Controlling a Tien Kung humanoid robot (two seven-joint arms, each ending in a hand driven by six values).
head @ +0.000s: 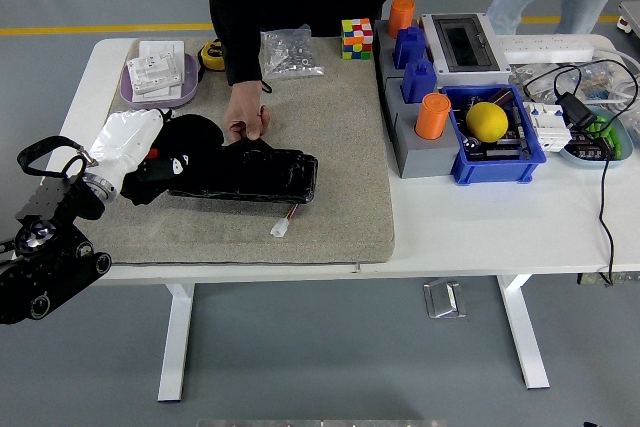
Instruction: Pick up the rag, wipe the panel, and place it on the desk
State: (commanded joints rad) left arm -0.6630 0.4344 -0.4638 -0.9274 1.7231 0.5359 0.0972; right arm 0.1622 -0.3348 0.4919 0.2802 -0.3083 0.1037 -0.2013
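Left hand (160, 169) at left-centre of frame, fingers curled over black rag (125, 139), resting against left end of black panel (245, 174) on grey mat (300, 147). Person's hand (245, 119) pressed on panel's upper edge. Right hand not seen. White table (480, 222) crowded at right: blue bin (495, 142) held yellow ball (487, 121); orange cylinder (432, 116) beside it. Purple tray (158, 87), upper left, held white packets (160, 67).

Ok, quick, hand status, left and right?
Left hand: white, at the left end of the panel, holding the black rag.
Right hand: not in view.
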